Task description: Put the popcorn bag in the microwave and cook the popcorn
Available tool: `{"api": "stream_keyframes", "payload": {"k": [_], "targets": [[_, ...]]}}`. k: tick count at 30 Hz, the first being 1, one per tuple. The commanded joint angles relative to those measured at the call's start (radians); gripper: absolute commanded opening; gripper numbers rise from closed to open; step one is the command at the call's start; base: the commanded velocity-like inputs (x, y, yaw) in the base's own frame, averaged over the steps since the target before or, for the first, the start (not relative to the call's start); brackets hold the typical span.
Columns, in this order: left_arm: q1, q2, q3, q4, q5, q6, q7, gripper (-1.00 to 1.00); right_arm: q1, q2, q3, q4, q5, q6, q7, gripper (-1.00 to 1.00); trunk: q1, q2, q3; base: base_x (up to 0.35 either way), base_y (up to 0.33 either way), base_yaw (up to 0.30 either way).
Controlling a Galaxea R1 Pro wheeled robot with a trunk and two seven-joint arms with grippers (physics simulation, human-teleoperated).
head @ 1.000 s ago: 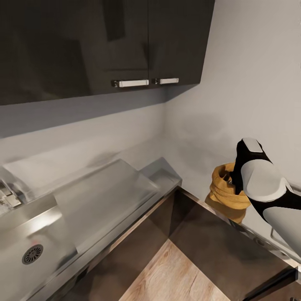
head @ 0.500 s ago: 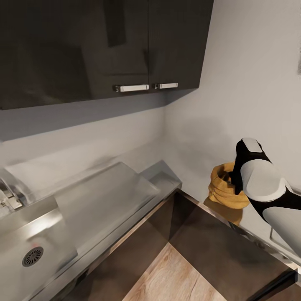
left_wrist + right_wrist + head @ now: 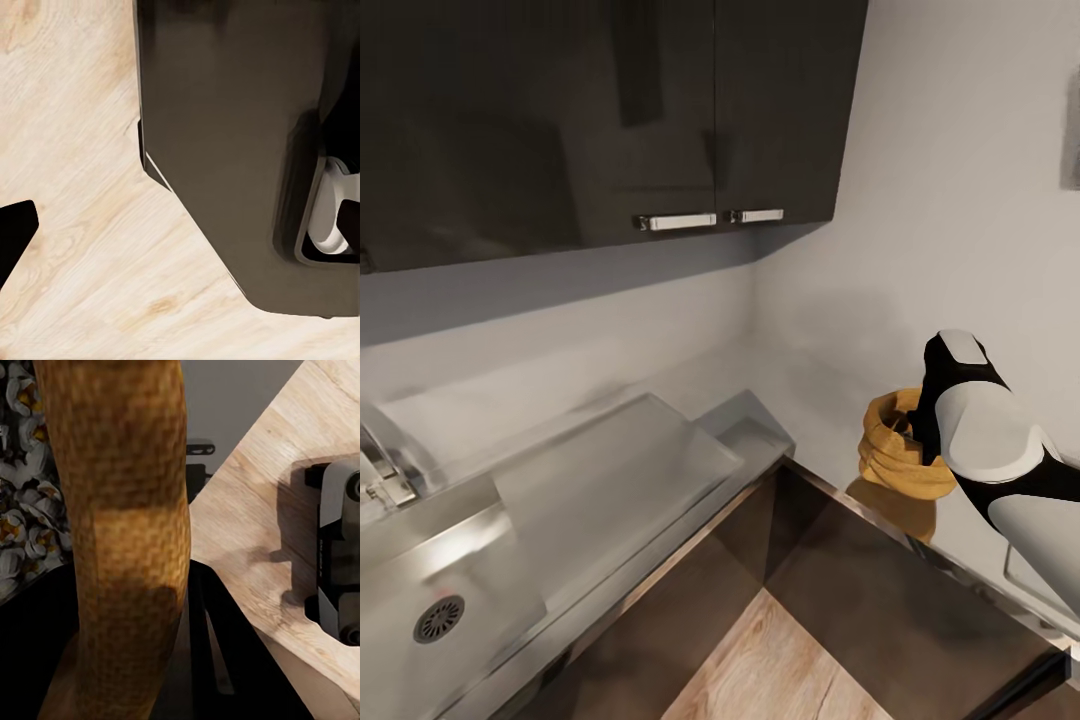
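Right gripper is clamping the rolled rim of the wrinkly mustard-yellow popcorn bag, carrying it above the grey steel countertop. Whitish popped popcorn is sitting inside. Left gripper's opening: cannot tell.

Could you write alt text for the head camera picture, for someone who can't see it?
The robot's right arm holds a mustard-yellow popcorn bag by its rim, lifted above a corner of steel countertop against a pale wall. A sink with a round drain lies at left, dark wall cupboards hang above, and wooden floor shows below.
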State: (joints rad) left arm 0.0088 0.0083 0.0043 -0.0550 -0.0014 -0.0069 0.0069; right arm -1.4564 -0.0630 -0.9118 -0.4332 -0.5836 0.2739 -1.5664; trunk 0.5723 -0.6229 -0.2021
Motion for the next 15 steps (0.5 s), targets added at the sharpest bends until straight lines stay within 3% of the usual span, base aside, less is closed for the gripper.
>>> {"api": "stream_keyframes", "payload": {"k": [1, 12, 15], "targets": [[0.000, 0.000, 0.000, -0.002, 0.000, -0.001, 0.001, 1.00, -0.001, 0.000, -0.002, -0.001, -0.002, 0.010, -0.004, -1.00, 0.000, -0.001, 0.000, -0.014, 0.000, 0.000], [0.000, -0.001, 0.000, -0.002, 0.000, -0.001, 0.001, 1.00, -0.001, 0.000, -0.001, -0.001, -0.002, 0.012, -0.004, -1.00, 0.000, -0.001, 0.018, -0.238, 0.000, 0.000], [0.000, -0.001, 0.000, -0.002, 0.000, -0.001, 0.001, 1.00, -0.001, 0.000, -0.001, -0.001, -0.002, 0.013, -0.004, -1.00, 0.000, -0.001, 0.023, -0.100, 0.000, 0.000]]}}
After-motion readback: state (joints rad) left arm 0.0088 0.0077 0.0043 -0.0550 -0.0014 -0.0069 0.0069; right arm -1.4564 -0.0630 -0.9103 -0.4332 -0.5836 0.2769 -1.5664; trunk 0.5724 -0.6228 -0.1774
